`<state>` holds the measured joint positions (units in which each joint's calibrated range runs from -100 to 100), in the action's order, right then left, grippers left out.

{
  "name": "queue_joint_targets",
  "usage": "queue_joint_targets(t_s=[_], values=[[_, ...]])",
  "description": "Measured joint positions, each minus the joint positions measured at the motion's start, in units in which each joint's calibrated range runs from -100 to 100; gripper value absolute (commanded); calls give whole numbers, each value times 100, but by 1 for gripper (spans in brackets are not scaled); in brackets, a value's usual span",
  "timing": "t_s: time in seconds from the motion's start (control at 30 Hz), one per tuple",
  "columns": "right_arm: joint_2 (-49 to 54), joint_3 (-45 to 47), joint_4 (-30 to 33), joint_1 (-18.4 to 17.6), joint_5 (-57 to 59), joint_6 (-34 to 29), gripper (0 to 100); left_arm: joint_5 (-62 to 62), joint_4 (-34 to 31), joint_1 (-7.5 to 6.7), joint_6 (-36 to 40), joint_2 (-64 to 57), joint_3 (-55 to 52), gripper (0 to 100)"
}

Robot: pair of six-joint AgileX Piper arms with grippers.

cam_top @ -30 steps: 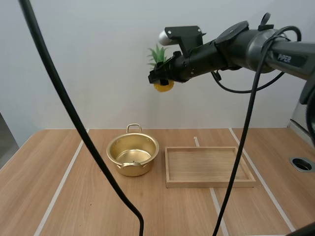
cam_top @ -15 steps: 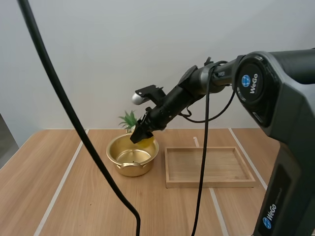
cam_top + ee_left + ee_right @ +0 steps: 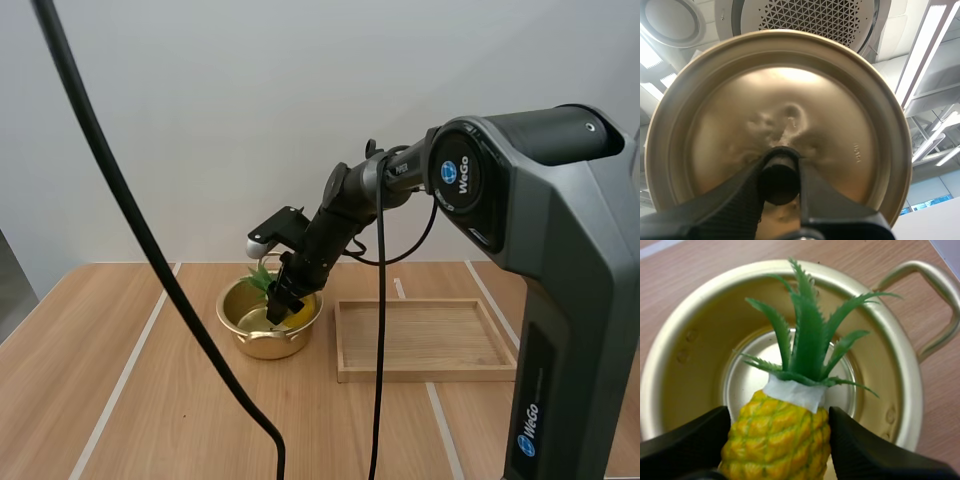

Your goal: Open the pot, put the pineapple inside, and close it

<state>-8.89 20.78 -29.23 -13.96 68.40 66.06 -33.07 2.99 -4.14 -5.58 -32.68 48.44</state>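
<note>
Dropping from high over the table (image 3: 120, 330), carried the pineapple (image 3: 775, 440), pinched in the right gripper (image 3: 283, 303), into the mouth of the gold pot (image 3: 262, 343), kept the lid (image 3: 840, 115) clamped by its knob (image 3: 779, 185) in the left gripper (image 3: 780, 167), judged release and closing outstanding.

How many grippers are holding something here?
2. The left gripper clamps the lid by its knob; the right gripper holds the pineapple at the pot's mouth.

Out of sight right now
The pineapple (image 3: 777, 440) has its base off the right wrist view's edge; from high up, the right gripper (image 3: 284, 303) masks most of its body. The lid (image 3: 840, 125) has its knob (image 3: 779, 186) half-buried between 2 fingers (image 3: 825, 200) of the left gripper (image 3: 779, 167).
</note>
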Motion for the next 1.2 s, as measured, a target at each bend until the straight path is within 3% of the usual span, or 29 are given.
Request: queue_joint_targets(t_s=[0.23,0.3,0.4,0.43,0.47,0.83,1.03,1.2], values=[[-13,0,92,-7,-36,-177,0,-40,0,0,-31,0,0,0],[-13,0,94,-7,-40,-200,21,-74,-11,0,-31,0,0,0],[-13,0,94,-7,61,-215,70,-191,-11,0,-31,0,0,0],[-13,0,94,-7,78,-215,91,-256,-11,0,-31,0,0,0],[-13,0,94,-7,78,-215,100,-275,-11,0,-31,0,0,0],[142,-78,118,-7,196,-130,100,-406,-11,0,-70,12,0,0],[796,-530,-168,-7,129,-181,100,-546,-11,0,-70,128,0,0],[1544,-664,-365,45,-100,-361,100,-1362,-11,0,-196,264,0,0]])
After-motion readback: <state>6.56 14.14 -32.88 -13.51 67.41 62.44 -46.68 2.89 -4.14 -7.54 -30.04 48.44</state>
